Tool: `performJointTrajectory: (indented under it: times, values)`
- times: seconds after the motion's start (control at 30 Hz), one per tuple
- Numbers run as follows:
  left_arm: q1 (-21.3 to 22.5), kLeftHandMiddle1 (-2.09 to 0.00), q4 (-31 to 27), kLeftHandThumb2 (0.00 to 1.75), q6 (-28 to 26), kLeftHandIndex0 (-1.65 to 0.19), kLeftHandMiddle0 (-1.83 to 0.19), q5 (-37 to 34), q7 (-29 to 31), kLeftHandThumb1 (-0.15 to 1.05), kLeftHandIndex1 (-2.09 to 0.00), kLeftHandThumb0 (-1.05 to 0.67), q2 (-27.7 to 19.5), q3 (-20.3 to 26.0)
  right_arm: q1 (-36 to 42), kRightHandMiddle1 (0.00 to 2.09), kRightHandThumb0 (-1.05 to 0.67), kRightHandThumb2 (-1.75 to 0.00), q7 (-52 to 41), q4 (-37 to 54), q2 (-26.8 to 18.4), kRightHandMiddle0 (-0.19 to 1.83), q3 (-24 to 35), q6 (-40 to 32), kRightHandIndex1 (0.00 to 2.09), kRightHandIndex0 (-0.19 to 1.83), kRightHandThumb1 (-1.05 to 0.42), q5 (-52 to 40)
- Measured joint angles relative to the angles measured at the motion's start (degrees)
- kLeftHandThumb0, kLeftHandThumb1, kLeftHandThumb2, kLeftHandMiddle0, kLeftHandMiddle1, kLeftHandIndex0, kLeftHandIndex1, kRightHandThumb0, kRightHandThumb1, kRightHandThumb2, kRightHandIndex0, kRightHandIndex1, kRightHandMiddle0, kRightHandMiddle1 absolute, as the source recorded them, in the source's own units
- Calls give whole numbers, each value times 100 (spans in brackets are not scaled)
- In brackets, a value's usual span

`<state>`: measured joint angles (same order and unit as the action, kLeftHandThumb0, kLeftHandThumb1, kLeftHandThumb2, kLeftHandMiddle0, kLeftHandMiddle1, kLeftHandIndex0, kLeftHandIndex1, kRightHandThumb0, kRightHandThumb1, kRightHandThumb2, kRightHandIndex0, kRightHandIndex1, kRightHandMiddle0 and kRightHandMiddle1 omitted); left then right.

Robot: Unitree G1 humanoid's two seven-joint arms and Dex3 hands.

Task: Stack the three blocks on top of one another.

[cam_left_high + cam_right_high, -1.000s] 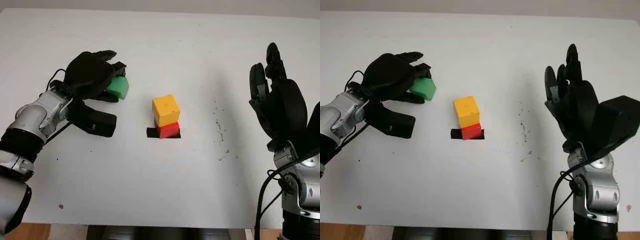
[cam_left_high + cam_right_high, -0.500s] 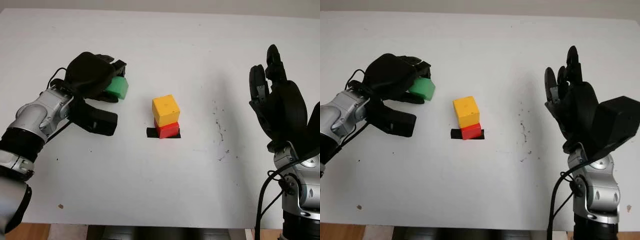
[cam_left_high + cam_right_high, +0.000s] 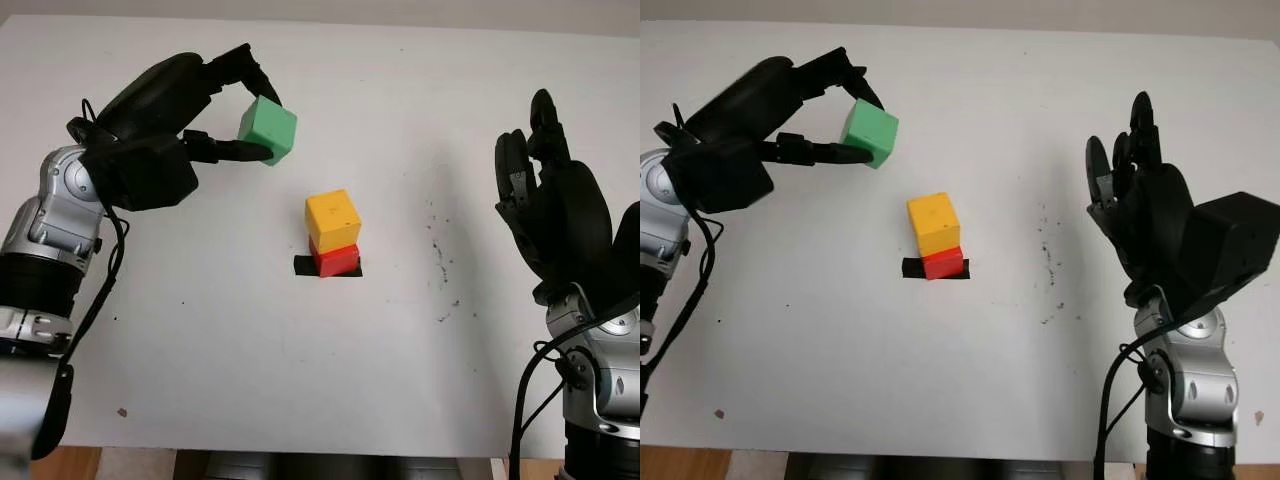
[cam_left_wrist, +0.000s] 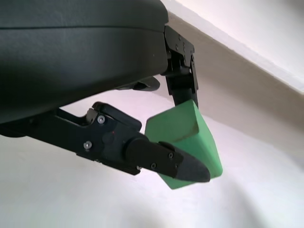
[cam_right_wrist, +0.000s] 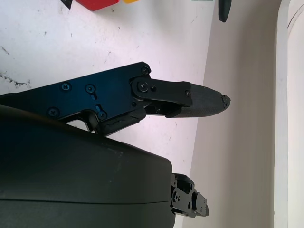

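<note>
1. Right hand (image 3: 555, 215) waits open, raised over the table's right side, well apart from the blocks.
2. Yellow block (image 3: 333, 220) sits on the red block (image 3: 336, 259) at centre.
3. Left hand (image 3: 165, 125) pinches the green block (image 3: 268, 130) aloft, left of and beyond the stack; placement lies rightward and nearer.
</note>
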<state>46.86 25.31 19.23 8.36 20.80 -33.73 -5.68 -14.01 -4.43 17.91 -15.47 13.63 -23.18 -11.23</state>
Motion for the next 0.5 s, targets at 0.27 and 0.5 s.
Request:
performJointTrajectory:
  times: [0.27,0.5]
  values:
    - [-662,-5,-1076,19,-899,-44,-28,-733,62,105,-156,-50,558,369,8,0,-63,-49,22,1,99,-19,-45,1,0,-19,-105,8]
    - [-1128,-5,-1818,21,-1470,-39,-27,-477,79,105,-159,-49,714,325,54,0,-63,-47,28,3,116,-19,-92,1,0,-19,-105,26]
